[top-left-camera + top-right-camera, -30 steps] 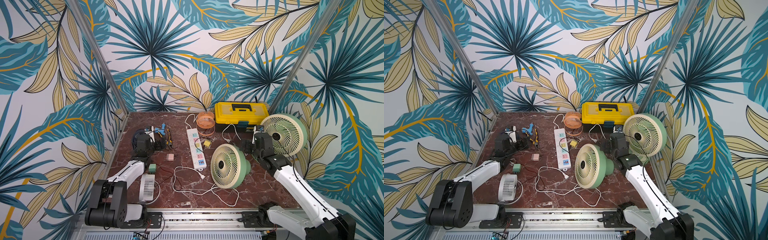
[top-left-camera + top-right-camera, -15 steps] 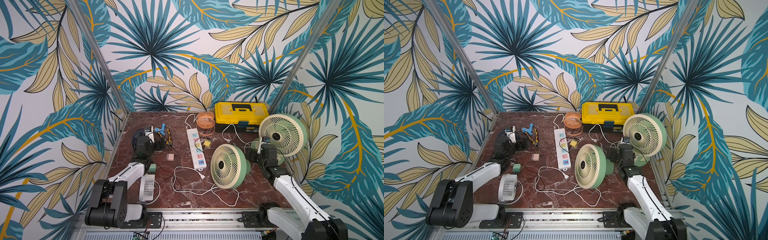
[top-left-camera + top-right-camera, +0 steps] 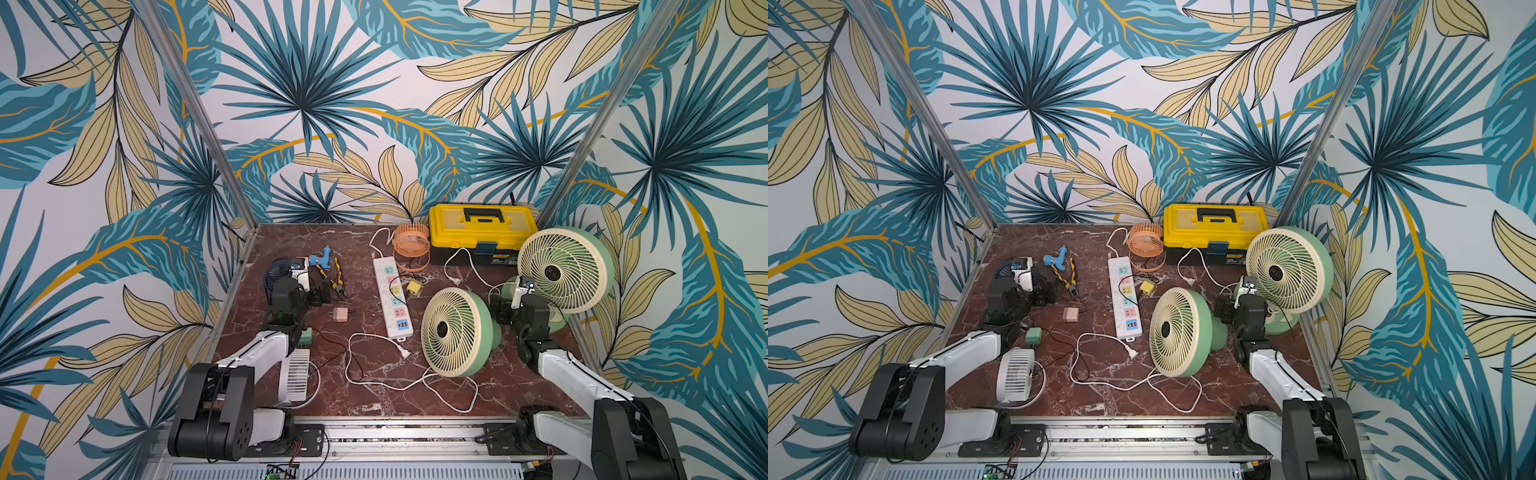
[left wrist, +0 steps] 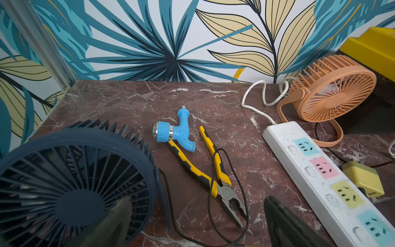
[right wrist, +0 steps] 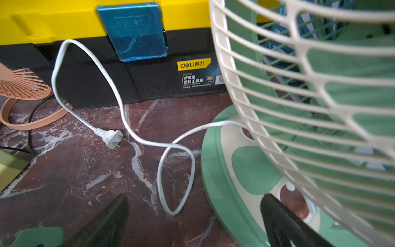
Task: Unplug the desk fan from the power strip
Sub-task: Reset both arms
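The brown marbled surface is carrying the power strip at its centre. The sockets showing in the left wrist view are appearing empty. The white plug of the desk fan is lying free near the yellow toolbox. The right gripper and the left gripper are standing fully open, holding nothing. Unplugging is looking complete. On withdrawal, the right gripper should be clearing the cord loop.

Power strip lies at centre of table. Nearer green fan stands at its 4 o'clock, yellow toolbox at 2 o'clock, white fan at 8 o'clock.
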You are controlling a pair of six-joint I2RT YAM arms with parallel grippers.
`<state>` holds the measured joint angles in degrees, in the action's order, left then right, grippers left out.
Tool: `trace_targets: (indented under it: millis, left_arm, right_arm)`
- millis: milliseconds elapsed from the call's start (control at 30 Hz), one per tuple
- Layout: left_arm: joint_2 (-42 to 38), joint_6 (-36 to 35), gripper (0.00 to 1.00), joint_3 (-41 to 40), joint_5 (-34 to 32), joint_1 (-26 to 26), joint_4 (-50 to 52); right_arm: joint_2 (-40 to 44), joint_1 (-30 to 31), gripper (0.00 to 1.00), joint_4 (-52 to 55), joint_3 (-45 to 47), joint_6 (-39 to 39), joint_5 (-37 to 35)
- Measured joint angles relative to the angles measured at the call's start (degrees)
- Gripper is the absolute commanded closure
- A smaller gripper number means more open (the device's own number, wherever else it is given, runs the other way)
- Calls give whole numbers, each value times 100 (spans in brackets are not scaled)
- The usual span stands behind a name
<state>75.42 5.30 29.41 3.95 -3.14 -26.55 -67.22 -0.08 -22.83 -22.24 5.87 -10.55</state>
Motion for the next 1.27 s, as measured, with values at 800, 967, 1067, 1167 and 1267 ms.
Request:
trace_targets:
  millis: [800,967,1067,1167,1267]
  left_arm:
    - [-236,-876,0,-452,-33,7,-455]
    - [-26,-997,0,-789,-28,9,-1172]
    - [306,-1029,0,-859,-31,9,-1497]
    - [535,-1045,0,-863,-35,9,-1735]
    - [671,-1043,0,-881,-66,9,-1976]
  right_arm:
    - [-1867,0,0,-2605,-37,-369,678]
    - [-1943,0,1,-2625,-39,-400,723]
    - [-1943,0,1,-2625,-39,-400,741]
    - [-1943,0,1,-2625,-42,-402,741]
    - [-1943,0,0,-2625,-42,-420,741]
